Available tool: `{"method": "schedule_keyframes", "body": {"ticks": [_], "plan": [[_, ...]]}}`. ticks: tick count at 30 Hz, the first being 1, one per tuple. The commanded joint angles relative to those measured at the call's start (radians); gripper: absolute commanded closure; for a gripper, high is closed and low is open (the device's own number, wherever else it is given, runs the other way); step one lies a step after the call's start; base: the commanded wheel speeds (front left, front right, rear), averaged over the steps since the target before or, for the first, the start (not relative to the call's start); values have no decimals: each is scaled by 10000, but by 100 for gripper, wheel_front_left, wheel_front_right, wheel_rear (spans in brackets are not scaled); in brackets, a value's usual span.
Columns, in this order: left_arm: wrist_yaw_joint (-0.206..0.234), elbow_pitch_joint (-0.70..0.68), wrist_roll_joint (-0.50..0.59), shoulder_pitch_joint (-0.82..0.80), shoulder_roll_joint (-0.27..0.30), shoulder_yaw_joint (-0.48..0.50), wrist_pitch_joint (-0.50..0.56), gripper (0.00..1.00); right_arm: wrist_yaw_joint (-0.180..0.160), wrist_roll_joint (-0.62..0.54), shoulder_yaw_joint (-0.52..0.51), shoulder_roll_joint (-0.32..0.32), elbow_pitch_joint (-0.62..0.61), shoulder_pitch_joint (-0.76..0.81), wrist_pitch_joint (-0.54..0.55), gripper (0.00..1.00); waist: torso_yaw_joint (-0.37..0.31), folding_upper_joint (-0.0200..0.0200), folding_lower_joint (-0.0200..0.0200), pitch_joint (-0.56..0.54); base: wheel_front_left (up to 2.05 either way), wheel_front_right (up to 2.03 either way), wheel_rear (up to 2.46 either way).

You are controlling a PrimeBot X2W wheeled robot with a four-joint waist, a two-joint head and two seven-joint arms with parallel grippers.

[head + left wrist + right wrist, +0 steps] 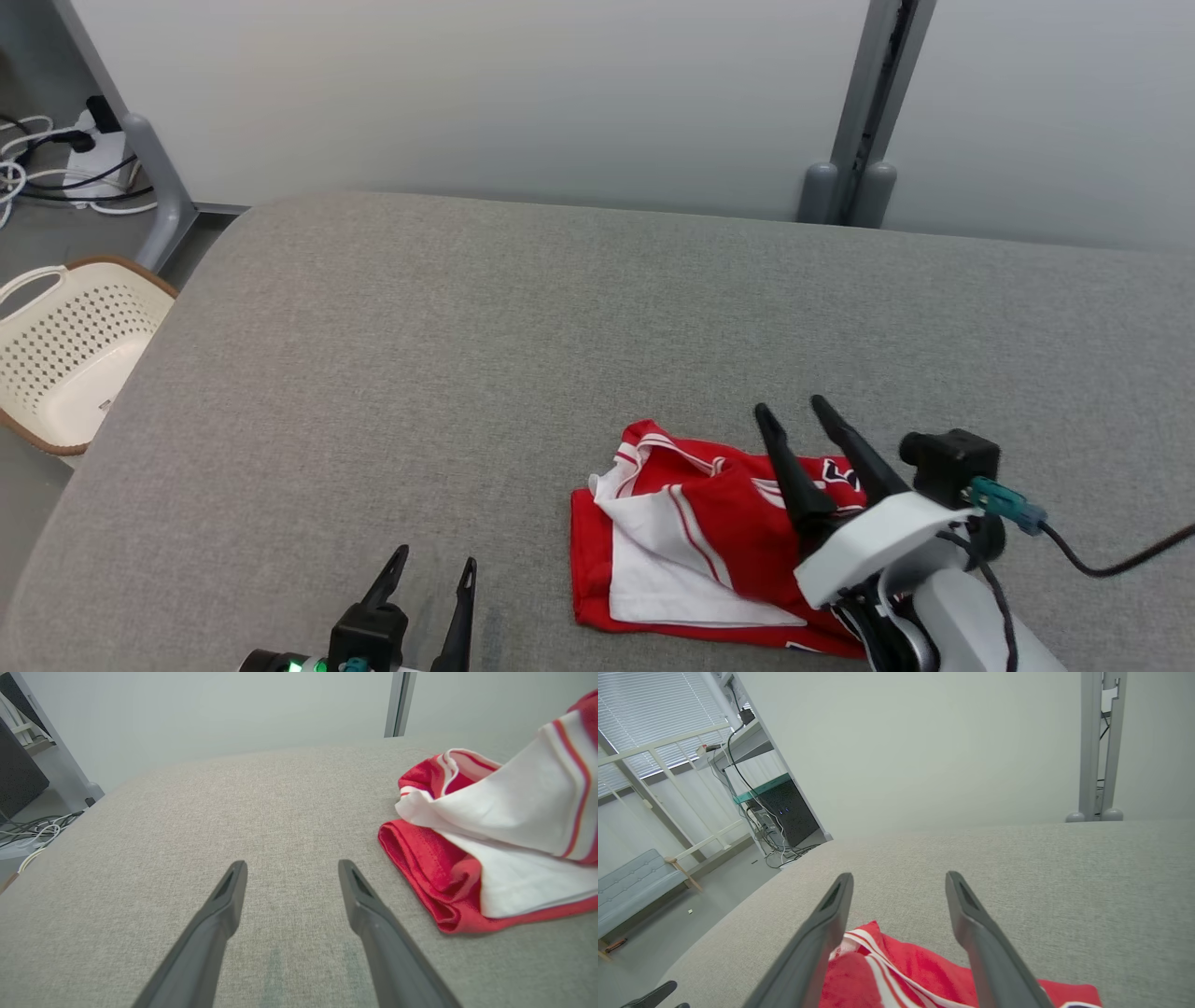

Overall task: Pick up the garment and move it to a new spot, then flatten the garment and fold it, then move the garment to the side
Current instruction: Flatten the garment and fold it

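A red and white garment (pixel 695 551) lies folded in a rough bundle on the grey padded table (pixel 467 355), near its front right. My right gripper (pixel 792 411) hangs open above the garment's right part, holding nothing; between its fingers the right wrist view looks down on the red cloth (pixel 901 970). My left gripper (pixel 434 563) stands open at the table's front edge, left of the garment and apart from it. In the left wrist view the garment (pixel 490 858) lies to the right of the open left gripper (pixel 289 865).
A cream perforated basket (pixel 65 350) stands on the floor off the table's left edge. Cables and a power strip (pixel 89 154) lie at the far left. A grey post (pixel 864 112) rises behind the table. The table's left and far parts are bare.
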Motion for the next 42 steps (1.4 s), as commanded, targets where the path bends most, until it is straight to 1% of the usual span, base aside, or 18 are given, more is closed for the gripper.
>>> {"method": "schedule_keyframes", "body": {"ticks": [1, 5, 8, 13, 17, 20, 24, 28, 36, 42], "plan": [[60, -56, -76, -144, 38, 51, -10, 0, 1, -245, -252, -81, -68, 303, -31, 0, -161, 0, 0, 36, 0, 0, 0], [126, -212, -154, -240, 41, 170, -10, 0, 1, -1237, -1868, -69, -702, 932, -35, 0, -452, 0, 0, 78, 0, 0, 0], [196, -312, -148, -291, 44, 273, -10, 0, 1, -1818, -2870, -72, -1099, 1423, -36, 0, -642, 0, 0, 104, 0, 0, 0], [250, -431, -131, -345, 39, 540, -10, 0, 1, -2649, -4115, -67, -1801, 2095, -37, 0, -899, 0, 0, 96, 0, 0, 0], [312, -519, -59, -249, 41, 790, -10, 0, 1, -3119, -4835, -66, -2260, 2593, -38, 0, -1073, 0, 0, 25, 0, 0, 0], [359, -608, -13, -102, 38, 968, -10, 0, 1, -3420, -5084, -68, -2445, 2920, -36, 0, -1201, 0, 0, -50, 0, 0, 0], [363, -711, 73, 82, 38, 1141, -10, 0, 1, -3686, -5105, -69, -2632, 3245, -38, 0, -1354, 0, 0, -179, 0, 0, 0], [341, -765, 115, 221, 39, 1218, -10, 0, 1, -3636, -5131, -64, -2661, 3443, -37, 0, -1435, 0, 0, -299, 0, 0, 0], [293, -727, 133, 502, 39, 1299, -10, 0, 1, -3841, -4600, -67, -2379, 3757, -39, 0, -1517, 0, 0, -647, 0, 0, 0], [349, -757, 141, 667, 39, 1343, -10, 0, 1, -3884, -4333, -69, -2227, 3899, -37, 0, -1488, 0, 0, -788, 0, 0, 0]]}}
